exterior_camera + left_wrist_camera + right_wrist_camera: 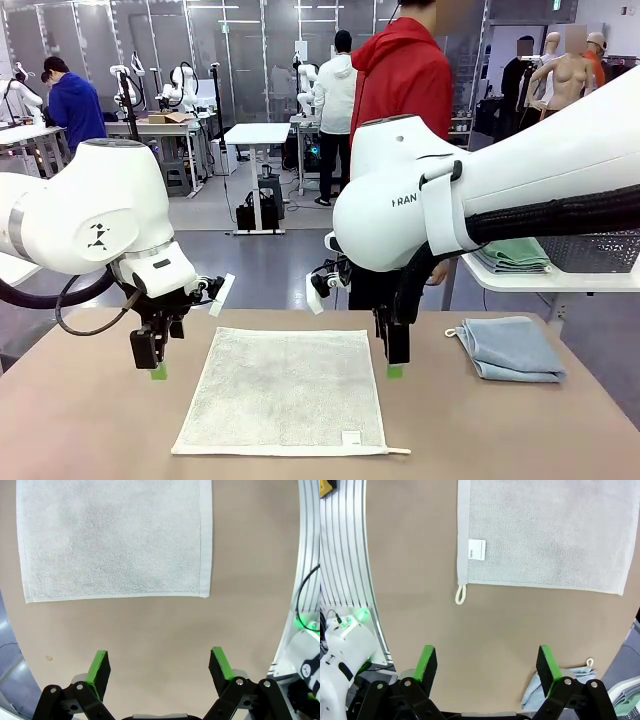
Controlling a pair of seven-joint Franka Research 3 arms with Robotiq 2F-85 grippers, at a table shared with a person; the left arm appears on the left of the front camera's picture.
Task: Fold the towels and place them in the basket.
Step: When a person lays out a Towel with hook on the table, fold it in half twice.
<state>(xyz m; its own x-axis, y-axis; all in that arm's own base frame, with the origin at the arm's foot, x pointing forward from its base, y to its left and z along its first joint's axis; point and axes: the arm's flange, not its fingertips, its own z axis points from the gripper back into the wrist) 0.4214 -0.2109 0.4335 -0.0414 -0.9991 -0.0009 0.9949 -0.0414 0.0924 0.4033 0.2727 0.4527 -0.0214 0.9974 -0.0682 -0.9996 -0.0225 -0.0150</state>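
Supervisor: Report pincer state and towel position.

Operator: I read both pincers as open, jaws wide, nothing held. The left gripper (155, 368) hangs just off the left edge of the cream-white terry towel (285, 390). The right gripper (393, 365) hangs just off its right edge. The towel lies flat between them on the brown table (80, 420).

Supervisor: Axis and appearance?

Operator: Nearly square; I cannot name a long axis. The surface is nubby and hemmed, with a white label (351, 437) and cord loop (461, 594) at the near right corner. Each arm is equally near its own side edge, toward the far corners. The pale blue-grey towel (510, 348) lies folded at the right, nearest the right arm. The dark grey mesh basket (600, 250) stands far right on a side table (540, 283).
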